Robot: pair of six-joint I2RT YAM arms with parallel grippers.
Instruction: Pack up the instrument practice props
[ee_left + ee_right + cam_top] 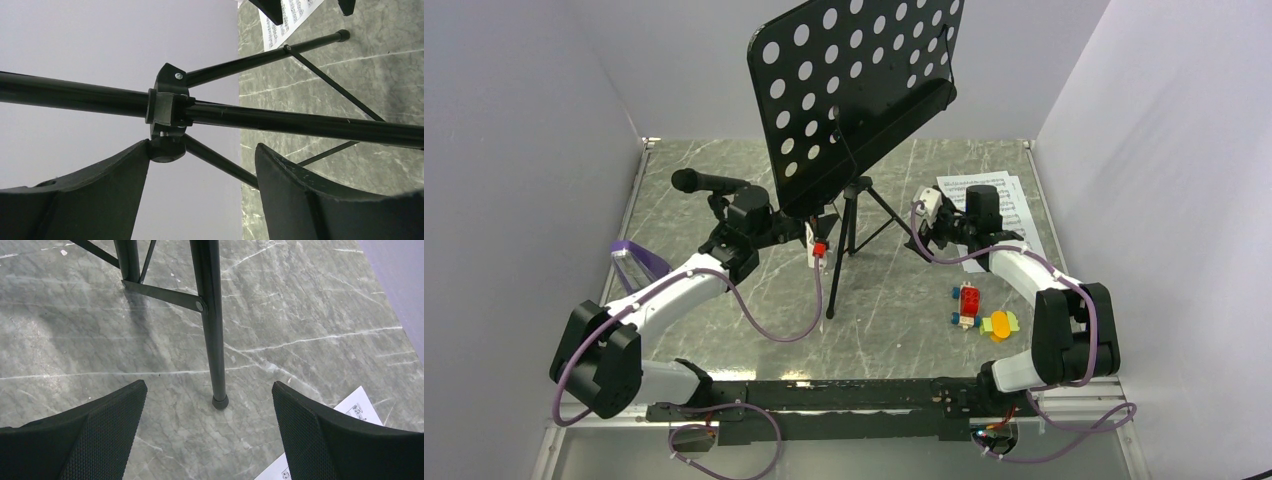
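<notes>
The black music stand rises at the table's middle on its tripod. My left gripper is at the tripod's left side, open. In the left wrist view the stand's pole and leg hub lie just past my open left gripper, and one leg slants across the gap. My right gripper is open beside the right leg, whose foot stands ahead between the fingertips of the right gripper. Sheet-music pages lie under the right wrist. The purple metronome sits at the left. A black microphone stand shows behind the left wrist.
Red, yellow and green toy blocks lie near the right arm's elbow. Grey walls close in the table on the left, back and right. A corner of a page shows by the right finger.
</notes>
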